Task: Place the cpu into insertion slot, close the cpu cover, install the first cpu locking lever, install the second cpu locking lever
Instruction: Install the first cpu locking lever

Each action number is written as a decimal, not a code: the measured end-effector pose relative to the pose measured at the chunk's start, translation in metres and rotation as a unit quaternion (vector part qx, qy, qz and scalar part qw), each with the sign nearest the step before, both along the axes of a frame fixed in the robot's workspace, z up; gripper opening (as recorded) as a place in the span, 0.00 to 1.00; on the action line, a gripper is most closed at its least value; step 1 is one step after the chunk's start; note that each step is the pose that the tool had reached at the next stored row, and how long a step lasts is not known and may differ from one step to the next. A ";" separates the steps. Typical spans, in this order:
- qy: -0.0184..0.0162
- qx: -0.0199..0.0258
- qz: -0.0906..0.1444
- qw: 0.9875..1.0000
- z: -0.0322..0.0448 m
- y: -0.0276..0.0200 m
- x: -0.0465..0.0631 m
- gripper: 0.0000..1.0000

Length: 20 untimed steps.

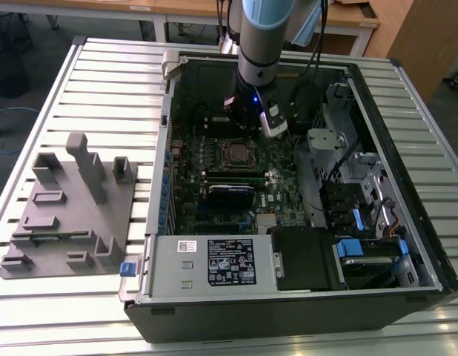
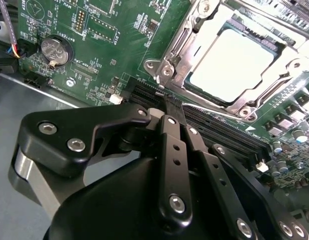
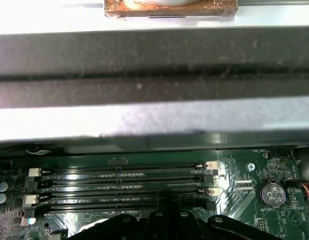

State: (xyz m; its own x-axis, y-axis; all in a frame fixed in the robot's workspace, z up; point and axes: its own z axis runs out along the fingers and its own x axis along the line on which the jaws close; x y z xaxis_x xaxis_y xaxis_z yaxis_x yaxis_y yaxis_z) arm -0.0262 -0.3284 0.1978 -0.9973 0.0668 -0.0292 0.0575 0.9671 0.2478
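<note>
cpu cover partly beyond the second wrist view's edge

The cpu lies framed by the cpu cover (memory slots just beside), the tool above those slots.

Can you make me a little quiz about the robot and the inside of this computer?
1. True or false: the gripper is holding the cpu up in the air.
2. Pick one. What sits around the cpu's edges like a picture frame? A) the cpu cover B) a piece of string C) a rubber band
3. Fill in the blank: the circuit board around the cpu is coloured ____.

Key: 1 false; 2 A; 3 green.
</note>
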 end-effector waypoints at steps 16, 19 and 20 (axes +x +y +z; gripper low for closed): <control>0.000 -0.001 0.000 1.000 -0.0022 0.0008 0.001 0.10; 0.000 -0.001 0.000 1.000 -0.0022 0.0008 0.001 0.10; 0.000 -0.001 0.000 1.000 -0.0023 0.0009 0.001 0.10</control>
